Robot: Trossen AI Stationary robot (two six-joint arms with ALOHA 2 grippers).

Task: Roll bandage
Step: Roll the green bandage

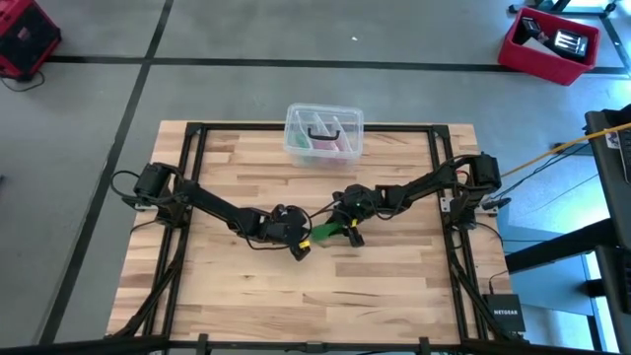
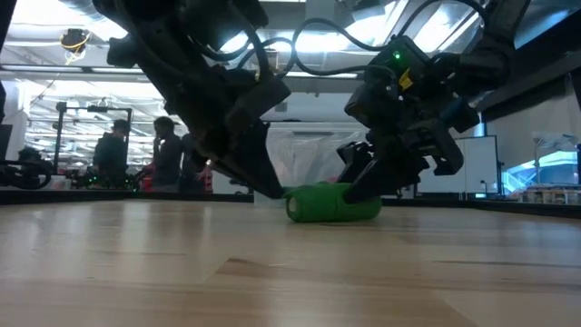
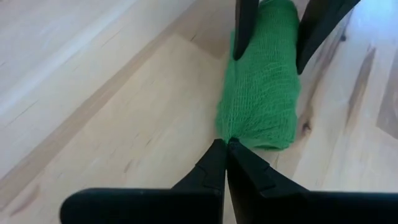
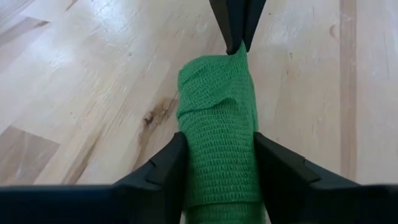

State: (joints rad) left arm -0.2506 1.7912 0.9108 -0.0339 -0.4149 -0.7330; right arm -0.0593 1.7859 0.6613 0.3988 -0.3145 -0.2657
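Bare wooden bench (image 1: 325, 306) lies open toward the near edge. At mid-bench the green bandage roll (image 1: 323, 233) lies on its side. The left claw (image 3: 225, 144) is pressed together, pinching one end of it; the right claw (image 4: 219, 163) grips the roll across its other end. A clear plastic box (image 1: 323, 134) sits at the far edge, well apart.

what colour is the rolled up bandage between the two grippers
Bright green: the rolled soft woven fabric bandage shows best in the right wrist view.
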